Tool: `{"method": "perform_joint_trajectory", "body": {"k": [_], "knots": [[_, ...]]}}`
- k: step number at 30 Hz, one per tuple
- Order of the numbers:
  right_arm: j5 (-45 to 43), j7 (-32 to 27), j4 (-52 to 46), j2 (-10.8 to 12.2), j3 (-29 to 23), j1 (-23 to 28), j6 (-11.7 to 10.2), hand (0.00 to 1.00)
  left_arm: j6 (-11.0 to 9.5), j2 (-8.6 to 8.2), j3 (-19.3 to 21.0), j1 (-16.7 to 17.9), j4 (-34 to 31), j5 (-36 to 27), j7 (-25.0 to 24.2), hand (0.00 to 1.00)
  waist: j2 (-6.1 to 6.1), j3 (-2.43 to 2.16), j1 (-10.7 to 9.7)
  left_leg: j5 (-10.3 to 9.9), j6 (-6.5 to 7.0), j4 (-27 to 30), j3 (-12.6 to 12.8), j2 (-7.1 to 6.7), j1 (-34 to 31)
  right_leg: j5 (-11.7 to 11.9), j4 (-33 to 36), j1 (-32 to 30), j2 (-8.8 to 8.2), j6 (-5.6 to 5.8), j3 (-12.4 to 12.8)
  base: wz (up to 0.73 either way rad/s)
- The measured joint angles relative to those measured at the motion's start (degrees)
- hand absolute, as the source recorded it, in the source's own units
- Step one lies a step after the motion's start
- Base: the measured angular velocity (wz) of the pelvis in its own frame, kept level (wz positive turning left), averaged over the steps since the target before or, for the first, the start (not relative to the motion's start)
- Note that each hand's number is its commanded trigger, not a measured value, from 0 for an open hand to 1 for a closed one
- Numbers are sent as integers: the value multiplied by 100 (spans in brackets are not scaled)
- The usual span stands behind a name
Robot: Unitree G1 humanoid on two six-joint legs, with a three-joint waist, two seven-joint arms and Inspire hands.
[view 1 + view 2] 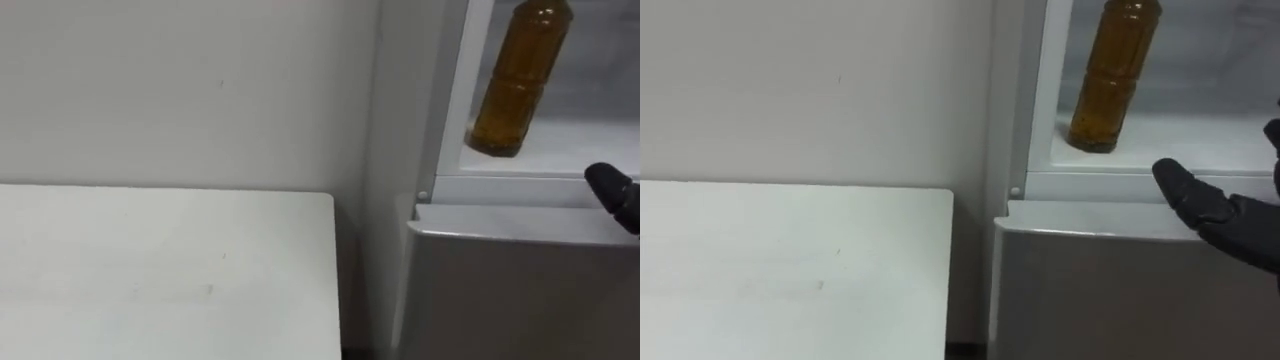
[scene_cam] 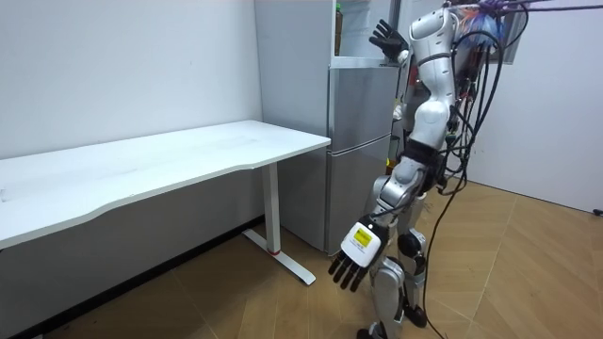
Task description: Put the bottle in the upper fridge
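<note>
The bottle (image 1: 1110,80), amber and ribbed, is standing on its base on the white shelf (image 1: 575,150) of the upper fridge compartment, near the compartment's left wall. Nothing is gripping it.

The right hand (image 1: 1215,210) is hovering at about 4 o'clock from the bottle, apart from it, level with the compartment's front sill. Its fingers (image 1: 1180,185) are extending straight and released, holding nothing. Whether they are touching the sill cannot be told. In the room view this hand is showing raised, with the fingers spread, at the fridge's top.

The left hand (image 2: 352,256) is hanging low beside the robot's leg, fingers relaxed and pointing down, holding nothing.

Below the sill, the grey lower door (image 1: 1120,290) is sitting closed. At 8 o'clock from the bottle, the white table (image 1: 150,270) is ending just beside the fridge's side, leaving a narrow dark gap. Shelf space is lying open at 3 o'clock from the bottle. The robot is standing upright facing the fridge.
</note>
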Motion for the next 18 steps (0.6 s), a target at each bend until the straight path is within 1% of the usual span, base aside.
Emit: {"method": "perform_joint_trajectory", "body": {"k": [1, 2, 4, 5, 6, 7, 8, 9, 11, 13, 15, 17, 18], "knots": [[-1, -11, 0, 31, 0, 65, -36, 0, -16, 1, -31, -18, -8, 3, -3, 0, 16, 3, -7, -5, 1, 0, 8, 2, -1, -2, 32, -23, 3, 1, 27, -9], [-14, -34, -2, 115, 0, 153, -74, 0, -30, 0, -43, -24, -19, 1, -3, 0, 23, 0, -7, -9, 5, 0, 28, 2, 6, -8, 60, -36, 10, 6, 54, -9], [-98, -101, -3, 261, 0, 289, -82, 0, -44, -1, -44, -33, -30, 6, -6, 0, 31, -12, -10, -13, 7, -2, 60, 4, -1, -7, 86, -77, 12, 6, 98, -8], [-255, -187, -1, 333, 2, 396, -91, 0, -46, 0, -53, -58, -35, 11, 4, 0, 55, 1, -35, -19, 14, -2, 60, 2, -7, -6, 107, -94, 13, 6, 96, -4], [-300, -218, -1, 383, 10, 438, -97, 0, -48, 0, -75, -60, -37, 12, 24, 0, 60, 0, -46, -23, 19, -2, 60, 0, -8, -7, 114, -100, 18, 7, 95, 0], [-517, -308, -2, 515, 10, 518, -126, 0, -70, -1, -141, -61, -40, 19, 60, 0, 76, -4, -85, -30, 26, 1, 60, -5, -13, -8, 119, -102, 22, 11, 94, 0], [-730, -430, 1, 593, 12, 611, -168, 0, -90, 0, -202, -72, -47, 19, 75, 0, 102, 7, -96, -37, 33, -1, 67, -10, -13, -10, 128, -106, 21, 18, 103, 0], [-849, -490, 14, 622, 15, 648, -181, 0, -92, 0, -231, -91, -44, 19, 93, 0, 91, 12, -95, -39, 36, -3, 71, -15, -8, -12, 141, -109, 17, 23, 111, -5], [-1281, -710, 156, 734, 18, 684, -193, 0, -109, -5, -356, -141, 14, 18, 177, 0, 124, 18, -96, -45, 47, -21, 122, -25, 9, -16, 169, -113, 12, 30, 159, -10], [-1393, -883, 252, 746, 18, 728, -197, 0, -119, -19, -369, -187, 53, 12, 232, 0, 153, 9, -96, -48, 51, -22, 146, -28, 15, -18, 177, -123, 12, 34, 192, -9], [-1394, -1049, 276, 782, 16, 834, -197, 0, -143, -20, -368, -184, 77, 12, 300, 0, 157, 9, -128, -48, 51, -22, 149, -27, 18, -18, 173, -127, 15, 35, 199, -2], [-1569, -1300, 510, 907, 24, 880, -311, 0, -147, -27, -373, -189, 193, 95, 334, 0, 169, 5, -133, -48, 51, -17, 161, -27, 33, -18, 163, -112, 15, 35, 213, 0], [-1587, -1359, 597, 933, 25, 904, -332, 0, -143, -32, -377, -182, 195, 108, 335, 0, 165, 6, -141, -48, 51, -14, 162, -27, 50, -17, 159, -110, 13, 35, 213, 0]]}}
